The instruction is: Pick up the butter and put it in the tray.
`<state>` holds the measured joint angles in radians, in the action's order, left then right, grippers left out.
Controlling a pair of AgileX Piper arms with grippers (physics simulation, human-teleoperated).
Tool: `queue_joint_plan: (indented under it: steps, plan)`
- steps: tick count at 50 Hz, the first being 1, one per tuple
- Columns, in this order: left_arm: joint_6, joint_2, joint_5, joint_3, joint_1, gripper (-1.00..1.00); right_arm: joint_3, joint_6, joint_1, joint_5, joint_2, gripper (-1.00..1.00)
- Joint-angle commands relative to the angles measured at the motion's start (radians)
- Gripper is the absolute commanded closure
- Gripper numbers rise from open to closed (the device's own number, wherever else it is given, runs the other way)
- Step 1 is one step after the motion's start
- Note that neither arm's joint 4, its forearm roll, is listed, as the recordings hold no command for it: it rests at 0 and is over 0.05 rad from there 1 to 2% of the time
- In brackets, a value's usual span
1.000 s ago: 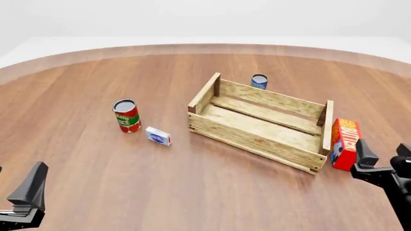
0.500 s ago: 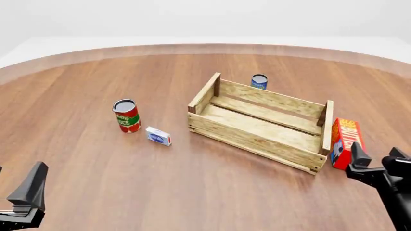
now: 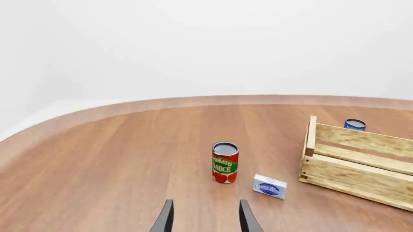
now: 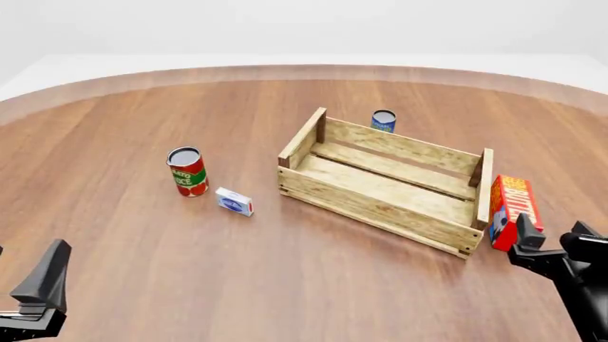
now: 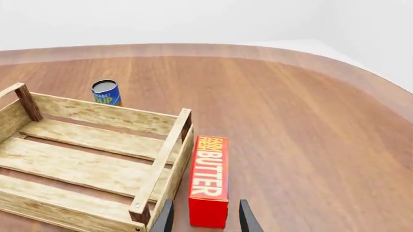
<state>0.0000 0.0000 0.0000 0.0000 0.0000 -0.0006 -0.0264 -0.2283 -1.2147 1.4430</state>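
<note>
I am bringing the right pincer onto the butter; its 2 fingers are standing apart and gripping nothing, and in the right wrist view they are framing the carton's near end. The butter is lying on the counter at 3 o'clock of the tray, just beside the end wall; whether it is touching the slats I cannot tell.

What I am worrying about: that narrow gap is leaving little room for the finger on the tray side, so it could be landing on the slat or post instead of sliding alongside the carton; that would be tipping or shoving the butter rather than clamping it. A grip taken only at the near end could also be letting the long carton swing during the lift, and it must be clearing the tall wall.

Against the picture 1 second ago, the right pincer is sitting lower and closer to the carton; the butter, tray and cans are lying where they were. The left pincer is idling at 7 o'clock, fingers apart in its wrist view, holding nothing.
</note>
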Motion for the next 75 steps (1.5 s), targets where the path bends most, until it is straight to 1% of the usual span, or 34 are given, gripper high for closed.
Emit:
queue_joint_plan:
  steps: [1, 30, 39, 75]
  plan:
    - [0.000, 0.000, 0.000, 0.000, 0.000, -1.00, -0.002, -0.004, -0.001, -0.005, 0.017, -1.00]
    - [0.000, 0.000, 0.000, 0.000, 0.000, -1.00, -0.072, -0.005, -0.007, -0.005, 0.110, -1.00]
    - [0.000, 0.000, 0.000, 0.000, 0.000, -1.00, -0.080, -0.006, -0.006, -0.005, 0.121, -1.00]
    - [0.000, 0.000, 0.000, 0.000, 0.000, -1.00, -0.144, -0.010, -0.008, -0.005, 0.242, -1.00]
